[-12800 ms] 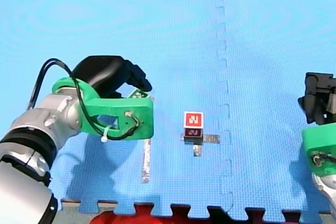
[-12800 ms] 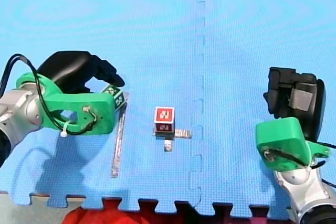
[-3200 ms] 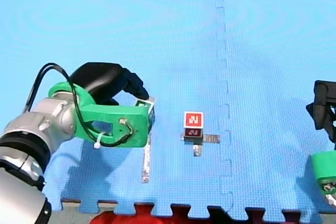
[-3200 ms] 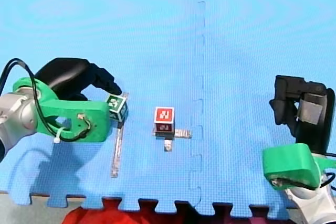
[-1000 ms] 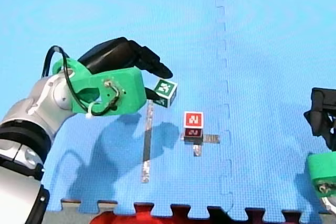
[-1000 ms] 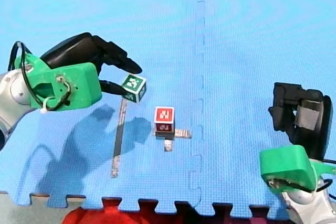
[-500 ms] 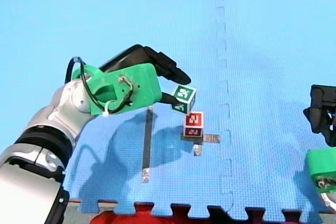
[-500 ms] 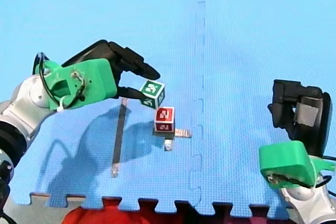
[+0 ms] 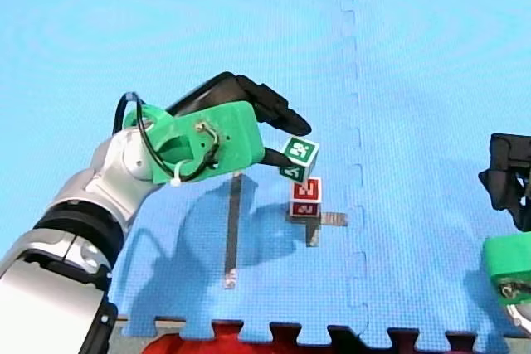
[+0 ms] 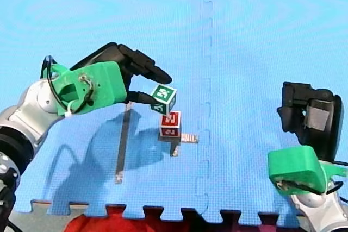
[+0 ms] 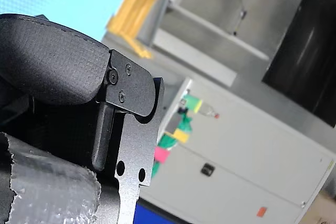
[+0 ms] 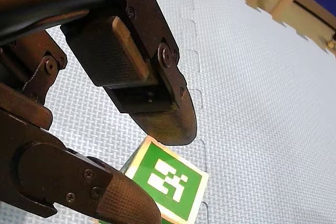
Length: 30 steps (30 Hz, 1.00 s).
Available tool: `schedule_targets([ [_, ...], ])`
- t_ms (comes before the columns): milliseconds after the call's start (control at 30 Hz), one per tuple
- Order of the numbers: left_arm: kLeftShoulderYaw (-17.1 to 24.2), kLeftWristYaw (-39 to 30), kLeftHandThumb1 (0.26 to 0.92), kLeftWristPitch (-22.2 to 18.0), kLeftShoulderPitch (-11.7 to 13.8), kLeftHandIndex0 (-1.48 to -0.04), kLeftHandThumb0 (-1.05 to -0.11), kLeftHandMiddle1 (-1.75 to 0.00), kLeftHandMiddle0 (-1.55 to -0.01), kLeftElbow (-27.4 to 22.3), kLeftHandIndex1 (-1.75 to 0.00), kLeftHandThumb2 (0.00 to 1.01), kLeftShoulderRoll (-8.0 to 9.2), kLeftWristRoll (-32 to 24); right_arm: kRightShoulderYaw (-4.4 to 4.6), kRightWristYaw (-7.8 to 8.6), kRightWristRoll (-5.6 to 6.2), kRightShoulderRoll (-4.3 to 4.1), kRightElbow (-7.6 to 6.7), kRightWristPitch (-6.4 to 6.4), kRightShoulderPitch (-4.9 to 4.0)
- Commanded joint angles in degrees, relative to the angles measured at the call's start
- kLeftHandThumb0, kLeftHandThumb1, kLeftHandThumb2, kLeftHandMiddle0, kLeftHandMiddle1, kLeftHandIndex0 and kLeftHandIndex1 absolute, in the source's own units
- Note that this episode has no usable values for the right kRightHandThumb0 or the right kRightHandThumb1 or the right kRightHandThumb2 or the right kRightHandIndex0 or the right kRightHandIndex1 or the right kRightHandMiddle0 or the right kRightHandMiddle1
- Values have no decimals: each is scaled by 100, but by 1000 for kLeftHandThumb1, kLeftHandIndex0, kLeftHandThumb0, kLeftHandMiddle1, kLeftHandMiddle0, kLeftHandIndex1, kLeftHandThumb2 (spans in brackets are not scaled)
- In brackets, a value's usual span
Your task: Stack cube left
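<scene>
Broad bare stretches of blue foam mat [image 9: 166, 31] behind the work spot and to both sides of it. Toothed near edge of the mat close in front, with something red [image 9: 191, 346] showing past it. Puzzle-joint seam [image 9: 354, 105] running front to back just right of the cubes. Long grey tape strip [image 9: 231, 234] lying flat left of the red cube [image 9: 306, 196], and short tape pieces [image 9: 333, 219] at that cube's base. Arm shadow spread over the mat around the long strip.

Left hand [image 9: 249, 105] extended in from the left, raised off the mat and closed on the green cube [image 9: 299, 157]. In the second wrist view, one black fingertip [image 12: 168, 124] over the cube's upper edge and another [image 12: 105, 192] against its side. Cube held tilted, one corner low, just above the red cube and a little to its left; whether touching it cannot be told.

Green cube: green faces with white borders, each bearing a blocky white marker pattern. Red cube: flat on the mat near the middle, with the same white border and marker on red.

Right hand [image 10: 304, 112] at the right edge, well apart from both cubes; open.
</scene>
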Motion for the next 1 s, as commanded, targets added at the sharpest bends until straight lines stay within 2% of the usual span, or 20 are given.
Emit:
schedule_targets([
  [0,-4,30,776,21,14,-1324,-476,-1746,-848,-22,-7,0,-27,2,5,-24,0,-31,-18,1,-9],
  [367,-37,36,773,-117,39,-1326,-478,-1746,-853,1,-5,0,-78,44,31,-112,-52,-33,-48,14,7],
  [967,-143,128,777,-186,102,-1327,-480,-1746,-867,35,-3,2,-93,174,10,-107,-66,-73,-260,56,128],
])
